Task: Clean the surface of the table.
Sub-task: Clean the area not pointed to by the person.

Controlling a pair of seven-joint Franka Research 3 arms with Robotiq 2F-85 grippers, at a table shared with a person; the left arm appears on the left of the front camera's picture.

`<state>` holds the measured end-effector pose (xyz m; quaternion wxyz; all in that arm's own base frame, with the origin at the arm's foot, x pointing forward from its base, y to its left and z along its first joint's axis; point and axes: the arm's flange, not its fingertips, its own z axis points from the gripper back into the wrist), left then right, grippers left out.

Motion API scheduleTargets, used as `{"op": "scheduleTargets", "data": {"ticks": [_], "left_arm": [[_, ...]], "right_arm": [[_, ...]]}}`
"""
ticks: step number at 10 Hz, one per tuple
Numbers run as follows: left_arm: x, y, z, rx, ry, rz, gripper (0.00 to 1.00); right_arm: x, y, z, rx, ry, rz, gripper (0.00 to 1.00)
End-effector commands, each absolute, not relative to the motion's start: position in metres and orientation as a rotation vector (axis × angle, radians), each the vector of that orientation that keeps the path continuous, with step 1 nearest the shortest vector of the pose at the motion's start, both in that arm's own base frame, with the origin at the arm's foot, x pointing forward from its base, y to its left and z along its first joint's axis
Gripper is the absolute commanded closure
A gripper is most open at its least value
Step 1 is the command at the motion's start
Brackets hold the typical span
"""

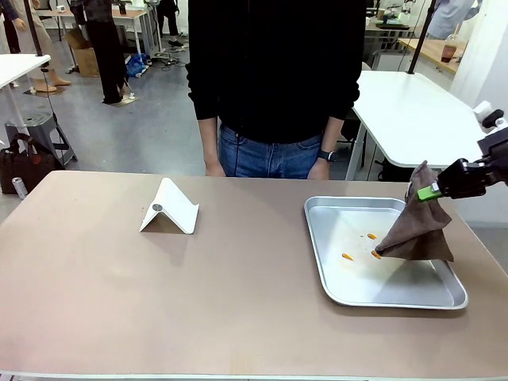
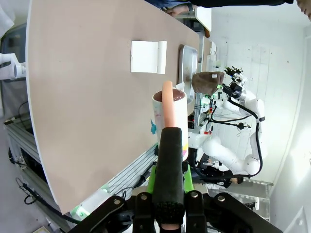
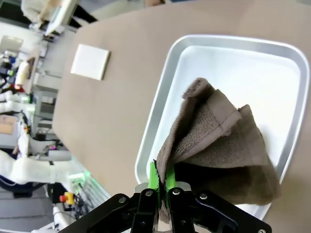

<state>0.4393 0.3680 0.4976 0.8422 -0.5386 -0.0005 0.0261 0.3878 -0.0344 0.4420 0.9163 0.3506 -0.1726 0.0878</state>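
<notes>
- Right gripper (image 1: 432, 191): clenched on the upper fold of a brown cloth (image 1: 417, 230), above the right side of the table (image 1: 119, 302).
- The cloth hangs as a cone. Its lower corner touches the floor of the metal tray (image 1: 333, 287), just beside three orange spots (image 1: 348, 256).
- Left gripper (image 2: 168, 145): clamped on the peach-coloured handle of a white mug (image 2: 177, 109), held up near the table's near edge.
- Table: the tan top spans the scene, with the tray on its right half and a folded white stand (image 1: 169, 210) left of middle. A person (image 1: 274, 79) stands at the far edge.
- Step in hand, as I judge it: wiping. The cloth is gripped and lowered, but it is working in the tray and not on the table top.
- Next move calls for pressing more cloth flat and sweeping it across the spots without pushing the tray.
- Hard to make out:
  - The cloth hides the tray floor to its right.
  - My right arm is cut off at the right edge of the front view.
  - The mug's contents look dark; I cannot tell what they are.
  - No stain is visible on the table top itself.
</notes>
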Motion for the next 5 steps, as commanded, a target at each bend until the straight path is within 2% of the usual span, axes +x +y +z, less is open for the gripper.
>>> {"op": "scheduleTargets", "data": {"ticks": [1,3,5], "left_arm": [[0.437,0.369,0.504,-1.139,0.01,0.058,0.78],[0.437,0.369,0.504,-1.139,0.01,0.058,0.78],[0.437,0.369,0.504,-1.139,0.01,0.058,0.78]], "right_arm": [[0.404,-0.03,0.434,0.657,-0.323,0.16,1.0],[0.417,-0.02,0.414,0.561,-0.309,0.172,1.0],[0.425,-0.012,0.4,0.566,-0.281,0.219,1.0]]}}
